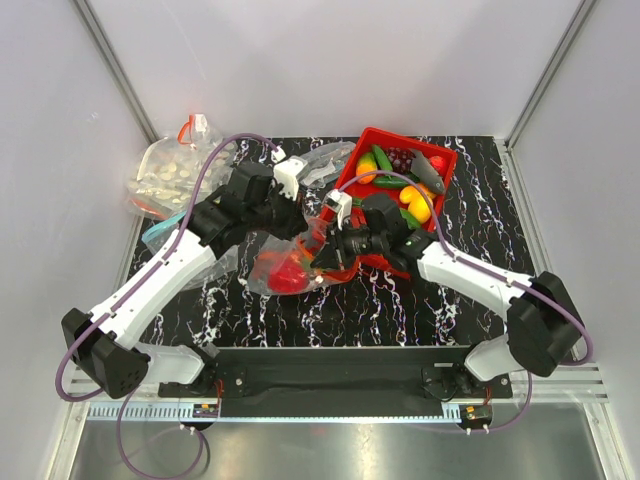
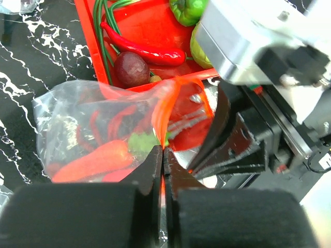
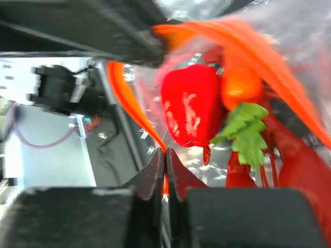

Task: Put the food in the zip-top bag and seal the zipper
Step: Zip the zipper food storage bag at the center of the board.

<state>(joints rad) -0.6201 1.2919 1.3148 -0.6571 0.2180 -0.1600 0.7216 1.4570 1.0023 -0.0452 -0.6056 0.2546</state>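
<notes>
Left and right jaws tight on the zipper [image 2: 163,112], food [image 2: 98,157] seemingly inside the zip-top bag [image 2: 58,114].

table [image 1: 478,200]: black, white marble veins
tray [image 1: 415,143]: red
zip-top bag [image 2: 57,111]: clear
zipper [image 2: 163,111]: red-orange
food [image 3: 189,106]: glossy red, orange, some green
arm cables [image 1: 240,137]: purple

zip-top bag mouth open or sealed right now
Open: the zipper strips bow apart, left gripper and right gripper each shut on one edge, food visible inside the zip-top bag.
</notes>
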